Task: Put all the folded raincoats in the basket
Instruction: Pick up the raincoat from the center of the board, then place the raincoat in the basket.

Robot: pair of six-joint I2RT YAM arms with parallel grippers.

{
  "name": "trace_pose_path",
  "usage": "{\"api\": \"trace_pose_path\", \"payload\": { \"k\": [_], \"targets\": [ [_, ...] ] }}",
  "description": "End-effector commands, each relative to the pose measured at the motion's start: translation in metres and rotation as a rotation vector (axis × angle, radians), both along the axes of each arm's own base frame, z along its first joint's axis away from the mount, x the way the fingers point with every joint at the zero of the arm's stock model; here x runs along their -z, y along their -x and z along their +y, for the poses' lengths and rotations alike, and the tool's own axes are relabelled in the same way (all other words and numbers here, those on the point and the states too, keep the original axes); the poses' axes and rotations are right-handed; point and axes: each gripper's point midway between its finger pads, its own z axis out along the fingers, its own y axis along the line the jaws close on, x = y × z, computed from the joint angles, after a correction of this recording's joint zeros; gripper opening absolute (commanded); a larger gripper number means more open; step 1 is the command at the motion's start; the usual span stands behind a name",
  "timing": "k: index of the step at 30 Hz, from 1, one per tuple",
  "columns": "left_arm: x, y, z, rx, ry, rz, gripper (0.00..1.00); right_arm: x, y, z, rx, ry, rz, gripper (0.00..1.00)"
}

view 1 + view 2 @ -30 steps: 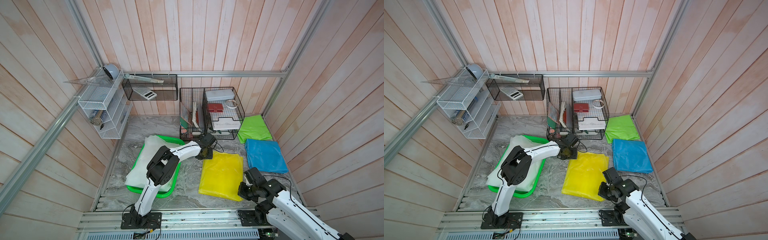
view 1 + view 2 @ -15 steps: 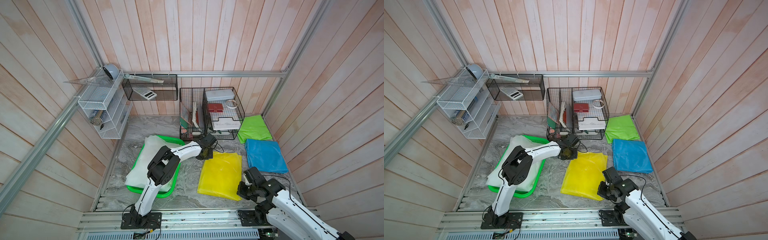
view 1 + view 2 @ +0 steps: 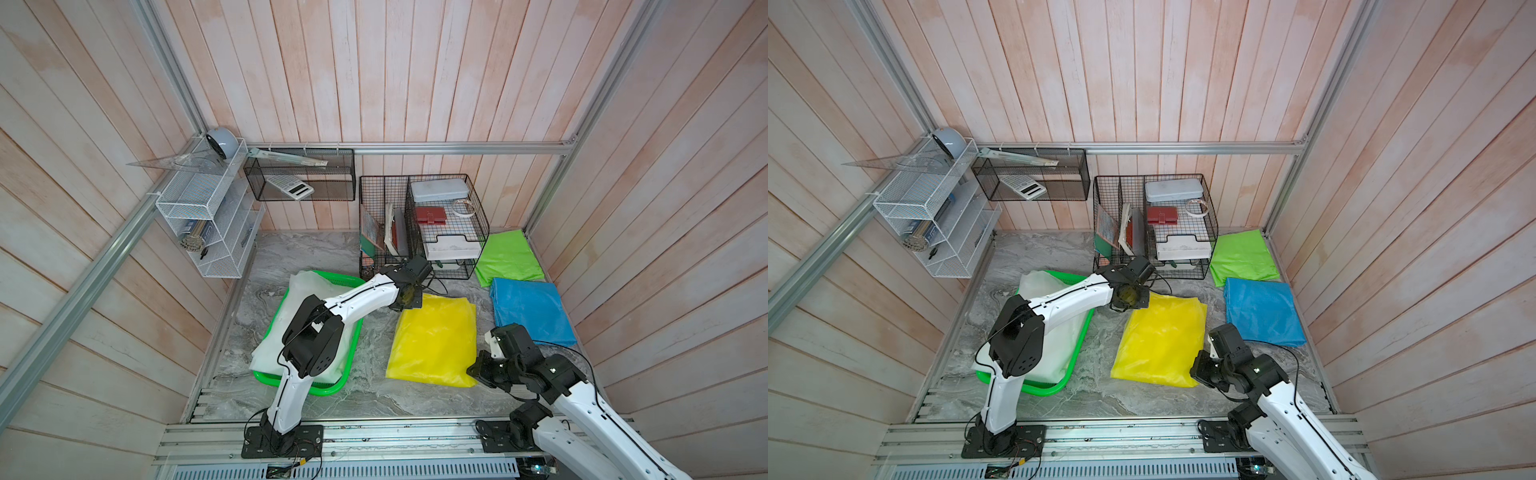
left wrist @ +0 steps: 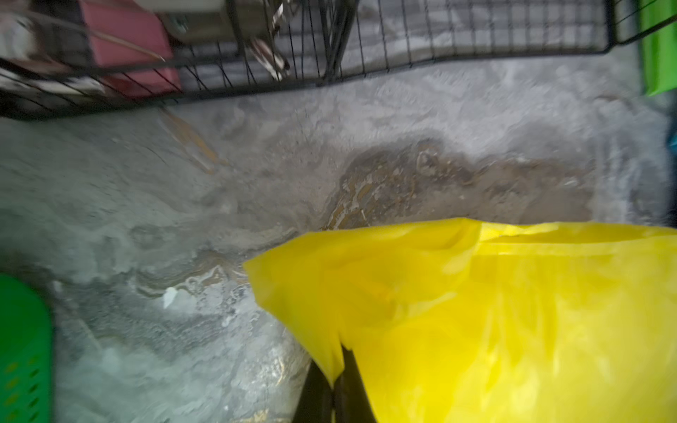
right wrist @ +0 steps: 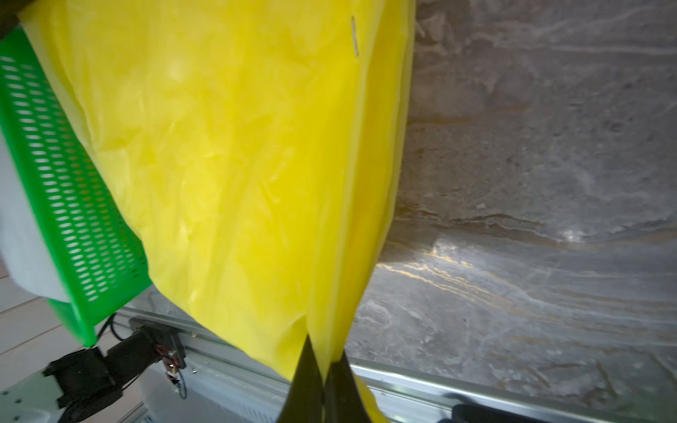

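The folded yellow raincoat (image 3: 432, 336) (image 3: 1160, 336) is held up between the two arms above the grey marbled table. My left gripper (image 3: 409, 297) (image 4: 335, 381) is shut on its far left corner, close to the wire rack. My right gripper (image 3: 478, 370) (image 5: 324, 370) is shut on its near right corner, and the yellow sheet (image 5: 219, 146) hangs from that pinch. The bright green basket (image 3: 324, 390) (image 3: 1042, 388) (image 5: 73, 205) sits left of the raincoat. A white folded raincoat (image 3: 307, 286) lies in it, partly hidden by the left arm.
A green folded raincoat (image 3: 509, 257) and a blue one (image 3: 532, 309) lie at the right wall. A black wire rack (image 3: 419, 224) with books and boxes stands right behind the left gripper. A white mesh shelf (image 3: 208, 220) and a black wall basket (image 3: 299, 174) hang at the back left.
My left gripper has shut on the raincoat's far left corner. The yellow raincoat has shifted slightly towards the basket. The right gripper stays shut on its corner.
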Motion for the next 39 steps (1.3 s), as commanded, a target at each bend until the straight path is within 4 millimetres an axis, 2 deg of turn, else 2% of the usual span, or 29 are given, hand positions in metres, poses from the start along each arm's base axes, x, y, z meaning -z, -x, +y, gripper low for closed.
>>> {"api": "trace_pose_path", "payload": {
  "k": [1,5,10,13,17,24,30,34,39],
  "targets": [
    [-0.059,-0.007,0.017,0.002,-0.015,-0.105,0.00,-0.039,-0.012,0.018,0.017,-0.148,-0.077,0.00],
    [-0.101,-0.009,0.037,-0.006,-0.023,-0.168,0.00,-0.068,-0.025,0.036,0.009,-0.222,-0.108,0.00],
    [-0.135,-0.014,0.083,-0.047,-0.054,-0.211,0.00,-0.105,-0.043,0.064,-0.025,-0.247,-0.211,0.00],
    [-0.146,-0.015,0.114,-0.076,-0.079,-0.220,0.00,-0.118,-0.050,0.097,-0.086,-0.265,-0.225,0.00],
    [-0.155,-0.014,0.157,-0.116,-0.114,-0.227,0.00,-0.127,-0.057,0.153,-0.193,-0.264,-0.237,0.00],
    [-0.152,-0.009,0.251,-0.268,-0.167,-0.199,0.00,-0.119,-0.059,0.246,-0.350,-0.256,-0.234,0.00],
    [-0.129,0.001,0.318,-0.392,-0.191,-0.113,0.00,-0.092,-0.055,0.302,-0.438,-0.217,-0.197,0.00],
    [-0.109,0.005,0.348,-0.472,-0.182,-0.058,0.00,-0.080,-0.048,0.337,-0.488,-0.217,-0.186,0.00],
    [-0.093,0.001,0.366,-0.513,-0.169,-0.024,0.00,-0.068,-0.039,0.370,-0.542,-0.209,-0.181,0.00]
  ]
}}
